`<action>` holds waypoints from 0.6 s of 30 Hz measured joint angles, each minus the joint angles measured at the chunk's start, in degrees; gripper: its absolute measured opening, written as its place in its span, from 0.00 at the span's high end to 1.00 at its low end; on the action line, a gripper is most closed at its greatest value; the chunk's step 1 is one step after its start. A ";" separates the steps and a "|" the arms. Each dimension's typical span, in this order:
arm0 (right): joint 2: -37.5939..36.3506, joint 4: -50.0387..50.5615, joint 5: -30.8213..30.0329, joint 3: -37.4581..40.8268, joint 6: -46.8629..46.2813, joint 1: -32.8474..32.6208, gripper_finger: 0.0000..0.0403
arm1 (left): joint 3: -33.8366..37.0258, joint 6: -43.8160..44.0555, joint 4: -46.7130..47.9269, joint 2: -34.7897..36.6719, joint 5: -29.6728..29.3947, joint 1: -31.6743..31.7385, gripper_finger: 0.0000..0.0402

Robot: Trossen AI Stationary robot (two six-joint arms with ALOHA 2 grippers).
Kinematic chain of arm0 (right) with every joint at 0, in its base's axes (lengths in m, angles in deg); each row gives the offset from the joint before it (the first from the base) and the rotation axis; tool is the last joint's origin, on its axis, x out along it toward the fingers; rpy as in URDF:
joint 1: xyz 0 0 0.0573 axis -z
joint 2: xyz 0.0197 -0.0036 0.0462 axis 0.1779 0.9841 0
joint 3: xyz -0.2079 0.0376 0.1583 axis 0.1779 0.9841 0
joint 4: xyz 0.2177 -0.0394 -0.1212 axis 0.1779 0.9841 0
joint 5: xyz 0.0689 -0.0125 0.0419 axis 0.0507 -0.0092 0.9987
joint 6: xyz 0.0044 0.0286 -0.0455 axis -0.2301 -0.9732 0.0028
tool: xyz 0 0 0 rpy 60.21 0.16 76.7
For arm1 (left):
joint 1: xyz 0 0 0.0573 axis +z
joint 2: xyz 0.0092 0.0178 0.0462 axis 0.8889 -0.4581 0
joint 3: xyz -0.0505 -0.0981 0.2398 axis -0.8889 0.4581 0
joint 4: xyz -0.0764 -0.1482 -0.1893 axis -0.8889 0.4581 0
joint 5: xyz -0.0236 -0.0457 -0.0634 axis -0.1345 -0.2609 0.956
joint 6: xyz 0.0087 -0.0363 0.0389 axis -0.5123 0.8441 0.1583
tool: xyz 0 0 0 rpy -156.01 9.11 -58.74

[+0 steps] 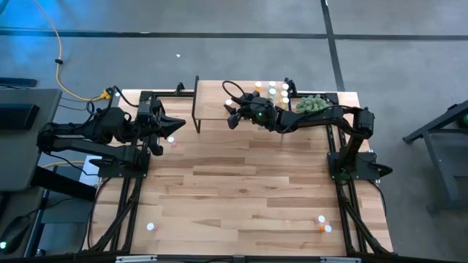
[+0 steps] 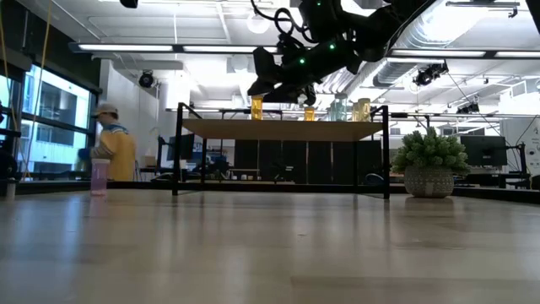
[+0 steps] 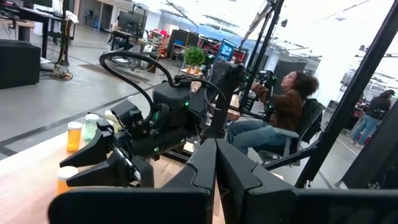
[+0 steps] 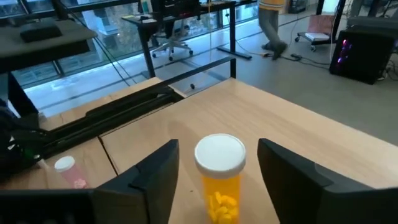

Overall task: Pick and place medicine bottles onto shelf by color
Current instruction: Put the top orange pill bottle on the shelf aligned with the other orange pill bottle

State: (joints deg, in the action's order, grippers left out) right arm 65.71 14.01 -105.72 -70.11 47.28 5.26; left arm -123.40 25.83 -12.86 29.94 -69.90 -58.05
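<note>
The right claw (image 1: 235,115) hovers over the left half of the shelf (image 1: 212,109), its fingers apart and flanking an upright yellow bottle (image 4: 219,177) with a white cap. In the right wrist view the bottle stands dead centre between the two fingers, neither of which appears to touch it, so it seems to be standing on the shelf top by itself. Its long axis is vertical, and it lies straight ahead of the claw (the one relation any coming move turns on: a straight pull-back should clear it, while a sideways swing could tip it).

From bench height this bottle (image 2: 256,107) shows at the shelf's left, just below the claw, well apart from a cluster of other bottles (image 1: 276,90) towards the right end near a green plant (image 1: 311,104).

The left claw (image 1: 170,126) waits high over the bench off the shelf's left end, near a pink bottle (image 1: 173,142); its fingers look spread in the overhead view. More bottles (image 1: 322,223) remain at the bench's near right corner and another (image 1: 151,226) at the near left, so the sorting looks far from finished. The left arm is the nearer to the pink one.

No label, brand or writing can be read on any bottle. People sit in the room beyond.
</note>
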 joint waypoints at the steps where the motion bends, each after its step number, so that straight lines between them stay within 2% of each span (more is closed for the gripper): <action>1: 0.00 -0.02 -0.07 0.00 0.20 0.00 0.51 | 0.00 0.00 0.00 0.00 -0.02 0.00 1.00; 18: 0.00 -0.02 0.69 0.00 1.05 0.24 0.69 | 0.00 0.00 0.06 0.00 -0.04 0.00 1.00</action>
State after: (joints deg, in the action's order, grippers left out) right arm 65.71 13.98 -105.04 -70.11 48.33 5.50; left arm -123.40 25.83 -12.80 29.94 -69.94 -58.05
